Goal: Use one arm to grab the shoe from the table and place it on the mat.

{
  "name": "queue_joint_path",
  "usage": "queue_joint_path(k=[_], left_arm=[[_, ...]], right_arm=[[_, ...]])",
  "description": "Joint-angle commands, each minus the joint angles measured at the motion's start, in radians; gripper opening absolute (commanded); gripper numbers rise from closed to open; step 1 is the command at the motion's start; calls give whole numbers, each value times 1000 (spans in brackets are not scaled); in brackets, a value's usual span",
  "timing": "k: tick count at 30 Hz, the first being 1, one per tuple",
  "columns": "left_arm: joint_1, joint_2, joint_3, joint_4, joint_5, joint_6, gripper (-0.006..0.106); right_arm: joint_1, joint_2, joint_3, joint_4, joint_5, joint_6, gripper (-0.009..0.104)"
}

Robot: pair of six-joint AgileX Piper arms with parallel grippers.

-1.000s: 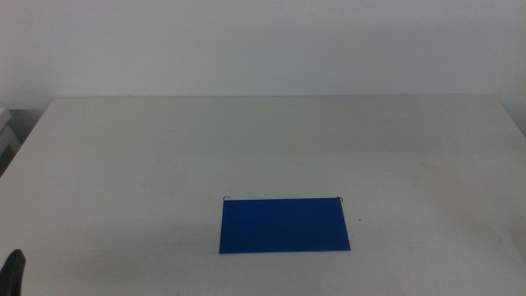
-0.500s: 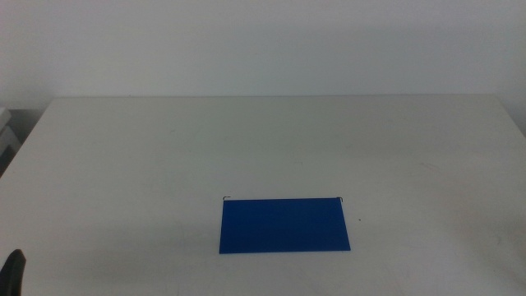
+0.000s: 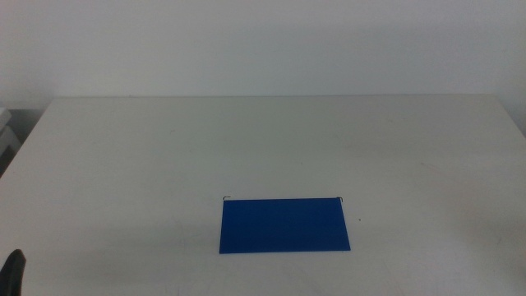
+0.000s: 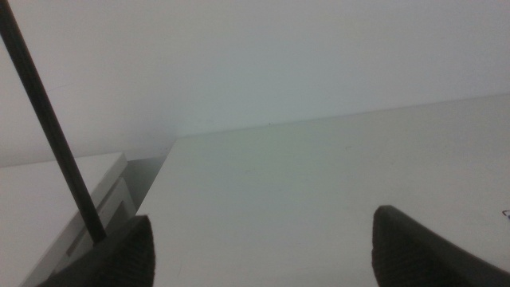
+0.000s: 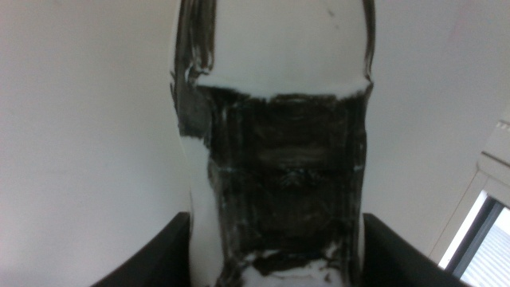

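Observation:
The blue mat (image 3: pixel 284 224) lies flat and bare on the off-white table (image 3: pixel 271 140), near its front middle. The shoe (image 5: pixel 279 159) shows only in the right wrist view, white with a large black patch. It fills the gap between the jaws of my right gripper (image 5: pixel 276 233), which press on both its sides. That gripper and the shoe are outside the middle view. My left gripper (image 4: pixel 263 259) waits open with nothing in it; only a dark tip (image 3: pixel 14 272) of it shows at the bottom left corner of the middle view.
A white cabinet (image 4: pixel 64 207) stands beside the table's left edge. A black cable (image 4: pixel 48 127) crosses the left wrist view. A pale wall rises behind the table's far edge.

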State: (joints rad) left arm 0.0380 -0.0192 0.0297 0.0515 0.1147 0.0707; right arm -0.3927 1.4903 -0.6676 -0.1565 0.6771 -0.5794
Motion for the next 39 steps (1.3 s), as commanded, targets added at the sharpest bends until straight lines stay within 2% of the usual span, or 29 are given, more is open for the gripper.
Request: queue_joint_path(k=[1,6,10,16,25,33,39], left_arm=[[-5,-7,5,-9,-82,-6,94],[-5,-7,5,-9,-82,-6,94],[-5,-7,5,-9,-82,-6,94],[-5,-7,5,-9,-82,-6,94],[-5,-7,5,-9,-82,-6,94],[-5,-7,5,-9,-82,-6,94],[-5,-7,5,-9,-82,-6,94]], right_arm=[[1,-31,-17,-22,17,12,-2],[49,-121,-36,-32,84,43,-4],[107,-182,-124,-18,232,89,-4],[282,-201,-299,-17,461,164,-4],[535,-118,-506,-5,561,373,-4],[756,92,-731,-9,610,579,-4],[902,287,-933,8,610,650,-4]])
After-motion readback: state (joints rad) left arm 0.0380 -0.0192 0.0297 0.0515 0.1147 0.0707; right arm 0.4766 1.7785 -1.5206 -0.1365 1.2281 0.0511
